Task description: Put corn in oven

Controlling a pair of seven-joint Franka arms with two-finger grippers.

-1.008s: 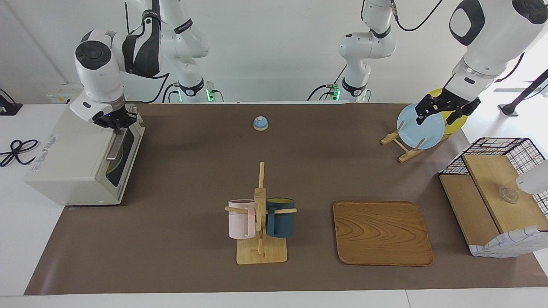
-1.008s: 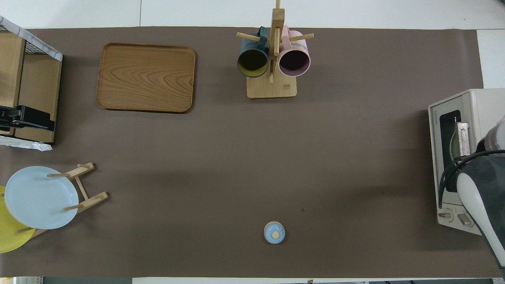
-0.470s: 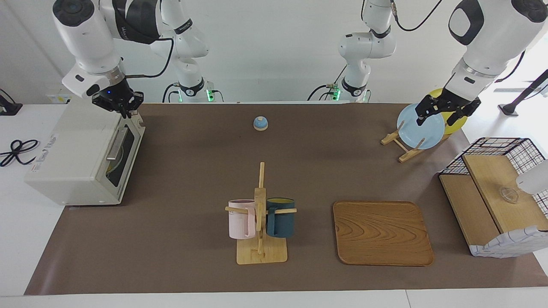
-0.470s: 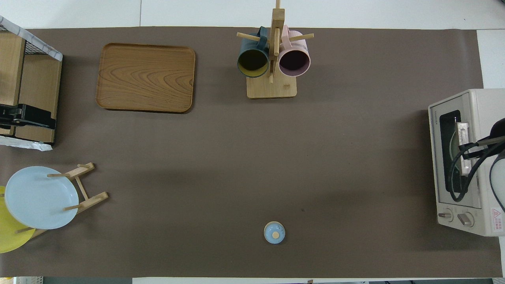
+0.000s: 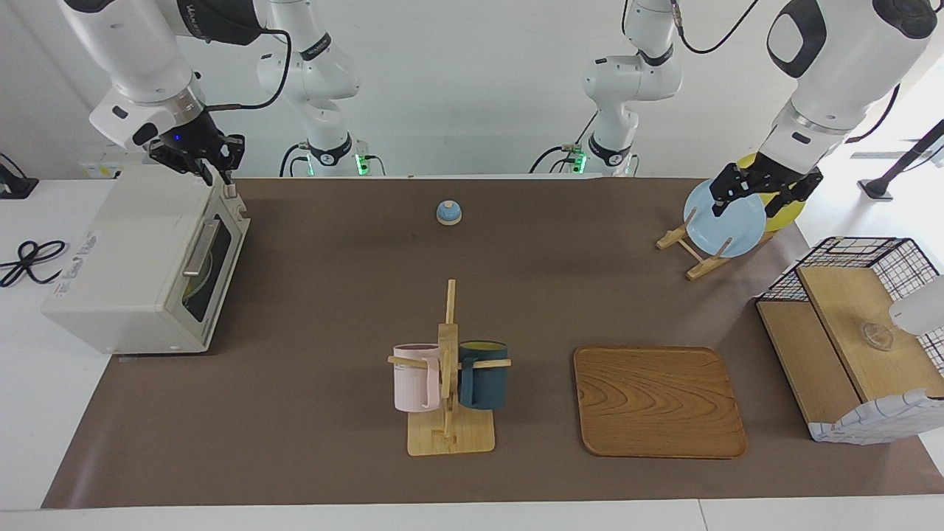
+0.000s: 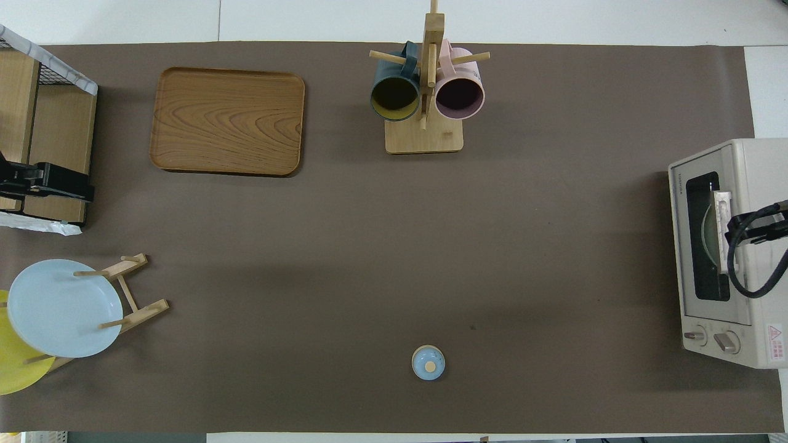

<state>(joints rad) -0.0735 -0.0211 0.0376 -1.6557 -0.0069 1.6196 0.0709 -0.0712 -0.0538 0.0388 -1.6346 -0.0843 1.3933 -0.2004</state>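
The off-white oven [image 5: 125, 258] stands at the right arm's end of the table with its door shut; it also shows in the overhead view [image 6: 754, 160]. No corn is in plain view. A pale yellow-green shape [image 5: 193, 284] shows dimly through the dark glass, and I cannot tell what it is. My right gripper [image 5: 198, 168] hangs open and empty in the air over the oven's top corner nearest the robots, clear of the metal bar handle [image 5: 200, 247]. My left gripper [image 5: 763, 195] waits open and empty in the air by the plate rack.
A blue plate [image 5: 726, 221] and a yellow plate [image 5: 785, 214] stand in a wooden rack. A wire-and-wood basket box [image 5: 855, 324] stands beside it. A wooden tray [image 5: 656, 402], a mug tree with two mugs [image 5: 450, 376] and a small blue bell [image 5: 449, 212] sit on the brown mat.
My right gripper has left the oven door's handle and risen up and back over the oven's top. The door stays shut. My left gripper has barely moved.
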